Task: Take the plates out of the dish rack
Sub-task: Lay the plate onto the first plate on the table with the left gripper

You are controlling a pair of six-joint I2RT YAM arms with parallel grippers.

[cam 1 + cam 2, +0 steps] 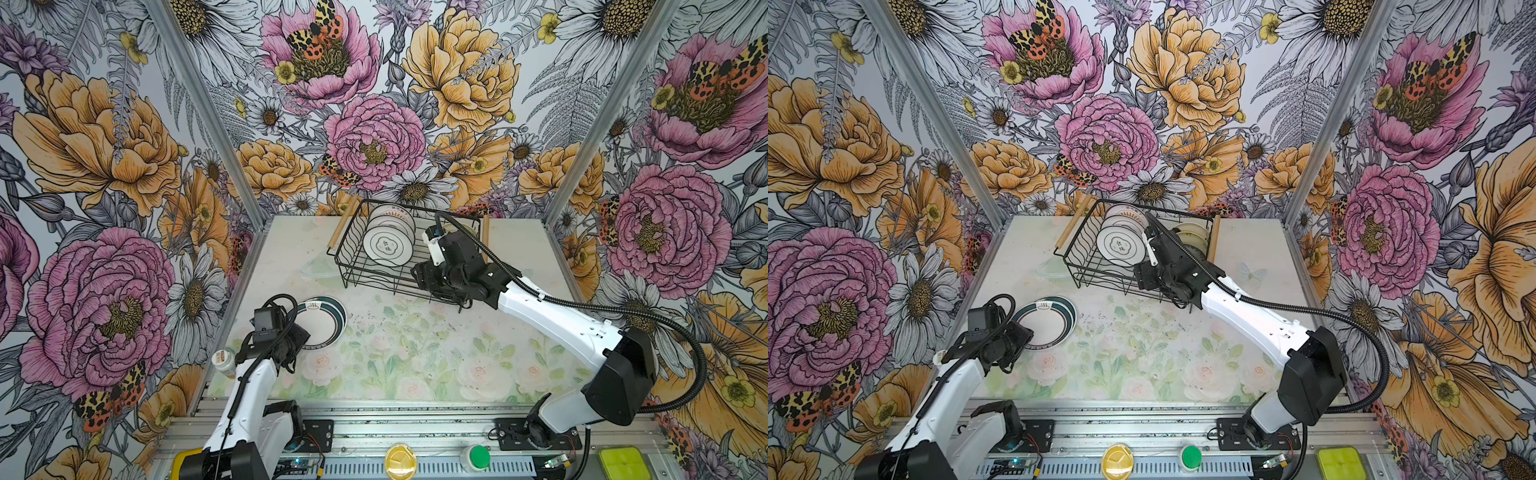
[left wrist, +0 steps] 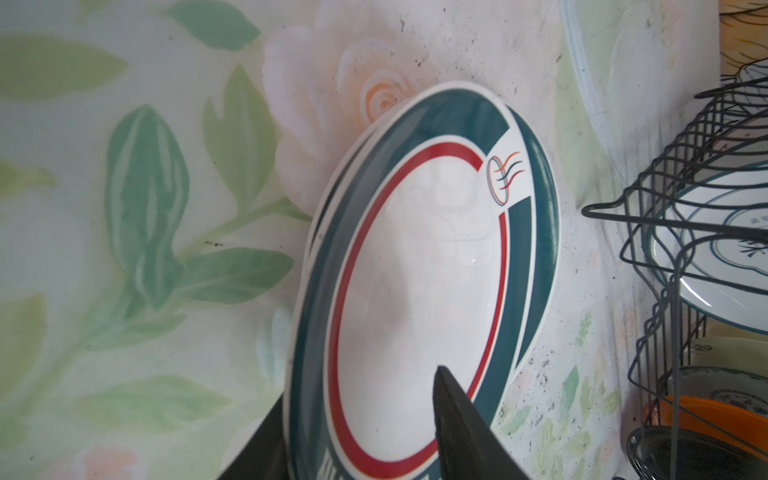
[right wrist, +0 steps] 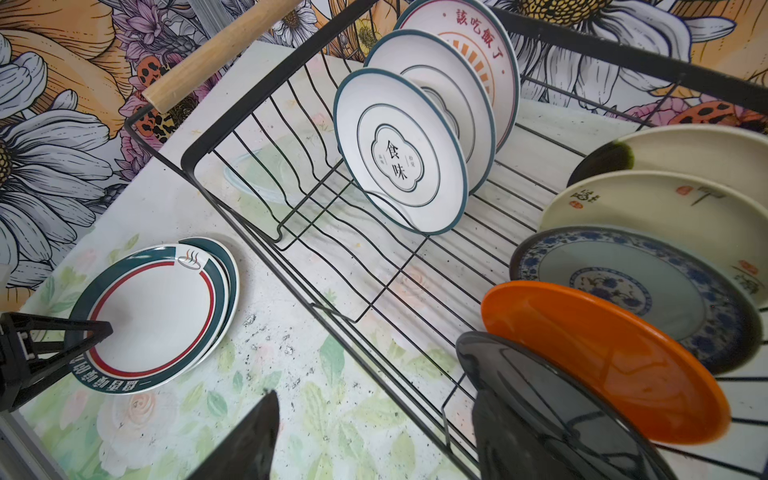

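Much of the rectangular black wire dish rack (image 1: 353, 249) with two pale wooden rod handles, set at 12 o'clock on the pale floral tabletop (image 1: 415, 353), is screened in both top views by the right arm. The plate row nearest that arm is seen properly only from the right wrist. There the glossy black round plate (image 3: 561, 415) is cut off at the frame edge and merges with one dark finger of the right gripper (image 3: 374, 399), so contact cannot be judged; the jaws are spread wide. Eight plates are counted upright in the rack: three white teal-rimmed plates (image 3: 399, 166) printed with characters, the black one, one plain orange plate (image 3: 602, 361), one blue-patterned plate (image 3: 631, 282) and two cream plates (image 3: 648, 208). Two white plates banded teal and red (image 1: 324, 320) are stacked flat at 9 o'clock, the lower mostly covered. The left gripper (image 1: 306, 341) is parted astride the top plate's rim.
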